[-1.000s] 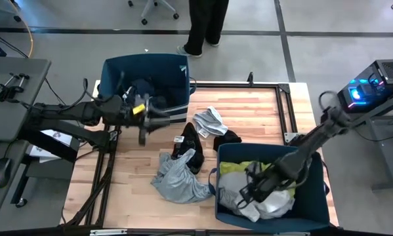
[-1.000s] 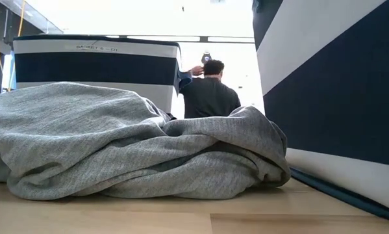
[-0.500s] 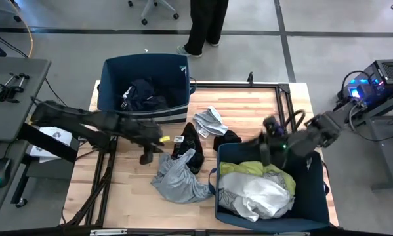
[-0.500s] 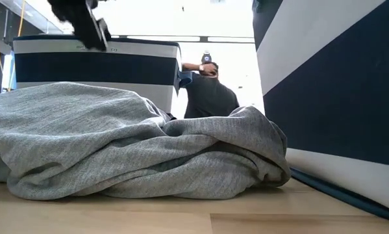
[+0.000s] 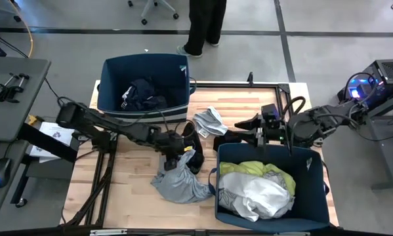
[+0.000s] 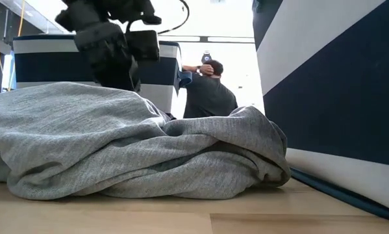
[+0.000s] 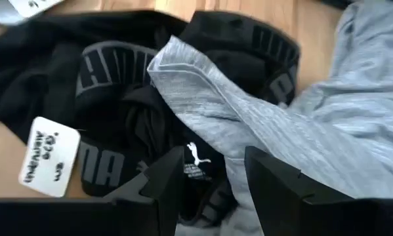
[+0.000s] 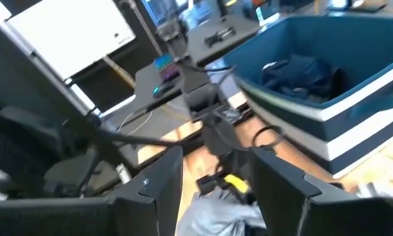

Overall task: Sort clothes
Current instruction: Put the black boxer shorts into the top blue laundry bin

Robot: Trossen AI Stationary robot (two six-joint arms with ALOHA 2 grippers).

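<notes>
- At the far left of the surface (image 5: 134, 177), the rear navy bin (image 5: 111, 78) already holds a dark navy garment (image 5: 144, 95) (so we judge the sorting is partly done).
- Our left end effector (image 5: 178, 145) hangs low over the black garment (image 5: 189, 147) in the middle of the surface. In the left wrist view its fingers (image 7: 163, 180) are spread, with nothing between them, right above the black fabric with its grey lettering and a white paper tag (image 7: 48, 157).
- The grey garment (image 5: 180, 180) lies crumpled just in front of the black one, and one grey fold overlaps it.
- We read this step as the reach for the black piece. Our next move calls for lowering onto black cloth alone, clear of the grey fold, then pinching and lifting.
- The light grey garment with a white tag lies just beyond, and another small black piece (image 5: 229, 137) is beside it.
- Our right end effector (image 5: 248, 124) hovers above the near bin's back rim, fingers apart and empty.
- The near navy bin (image 5: 314, 196) holds a yellow garment (image 5: 255, 172) and pale ones (image 5: 258, 196).
</notes>
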